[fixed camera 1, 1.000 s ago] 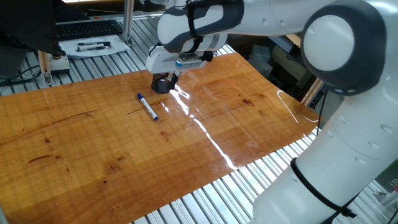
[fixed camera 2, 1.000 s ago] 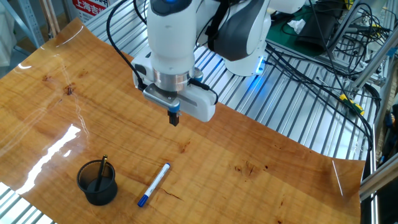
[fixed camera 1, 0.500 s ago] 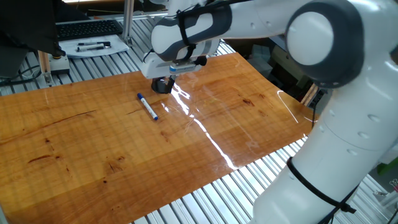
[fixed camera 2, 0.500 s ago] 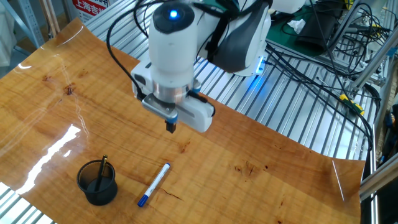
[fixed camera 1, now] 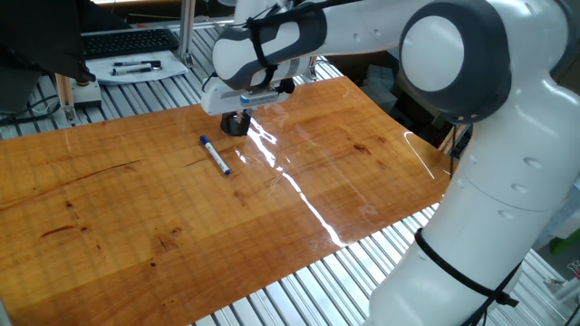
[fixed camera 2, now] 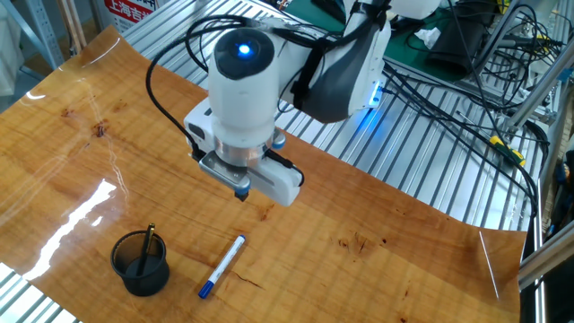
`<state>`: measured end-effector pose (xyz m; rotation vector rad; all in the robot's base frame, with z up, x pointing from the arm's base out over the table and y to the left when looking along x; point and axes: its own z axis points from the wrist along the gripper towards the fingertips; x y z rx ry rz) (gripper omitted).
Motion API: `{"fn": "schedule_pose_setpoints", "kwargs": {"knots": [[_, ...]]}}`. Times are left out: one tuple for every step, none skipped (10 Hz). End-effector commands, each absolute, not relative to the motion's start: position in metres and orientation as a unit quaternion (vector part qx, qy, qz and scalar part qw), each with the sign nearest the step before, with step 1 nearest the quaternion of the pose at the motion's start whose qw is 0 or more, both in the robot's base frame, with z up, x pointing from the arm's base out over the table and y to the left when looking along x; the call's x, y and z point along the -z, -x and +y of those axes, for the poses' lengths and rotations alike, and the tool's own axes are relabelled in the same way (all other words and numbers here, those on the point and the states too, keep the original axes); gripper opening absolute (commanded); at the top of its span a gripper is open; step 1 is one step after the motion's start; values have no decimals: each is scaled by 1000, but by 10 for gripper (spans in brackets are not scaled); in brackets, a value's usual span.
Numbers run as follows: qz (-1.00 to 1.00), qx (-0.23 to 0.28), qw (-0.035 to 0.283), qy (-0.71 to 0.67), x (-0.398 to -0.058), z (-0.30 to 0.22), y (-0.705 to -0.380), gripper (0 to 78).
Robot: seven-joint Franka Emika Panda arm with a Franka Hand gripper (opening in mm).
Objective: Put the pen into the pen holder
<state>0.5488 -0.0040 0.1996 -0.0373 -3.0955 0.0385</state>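
Note:
The pen lies flat on the wooden board, pale barrel with a dark blue cap. The pen holder, a small dark see-through cup, stands upright a short way from the pen's blue end, with a thin dark stick leaning inside it. In one fixed view the pen holder is partly covered by the robot hand. My gripper hangs above the board, up and behind the pen, touching nothing. Its fingers look pressed together and hold nothing.
The wooden board rests on a slatted metal table. A white tray with black pens and a keyboard sit at the back. Cables run behind the arm. The board's edge is close to the cup.
The hand has tilted and drifted lower and slightly toward the pen and cup. The pen and the cup have not moved.

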Motion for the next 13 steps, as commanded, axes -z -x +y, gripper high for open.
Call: {"fn": "schedule_pose_setpoints", "kwargs": {"knots": [[-999, -26, 26, 19, -195, 2, -552, 0], [-999, -28, 28, 23, -196, 4, -551, 0], [-999, -29, 28, 25, -196, 5, -551, 0], [-999, -29, 27, 28, -196, 5, -551, 0], [-999, -29, 26, 28, -196, 5, -551, 0], [-999, -28, 24, 24, -197, 6, -551, 0], [-999, -29, 24, 25, -197, 7, -551, 0], [-999, -29, 24, 25, -197, 7, -550, 0], [-999, -28, 25, 23, -197, 8, -549, 0], [-999, -28, 24, 24, -197, 8, -549, 0], [-999, -28, 23, 22, -198, 8, -550, 0], [-999, -28, 22, 15, -198, 9, -550, 0], [-999, -29, 21, 15, -198, 9, -550, 0]]}}
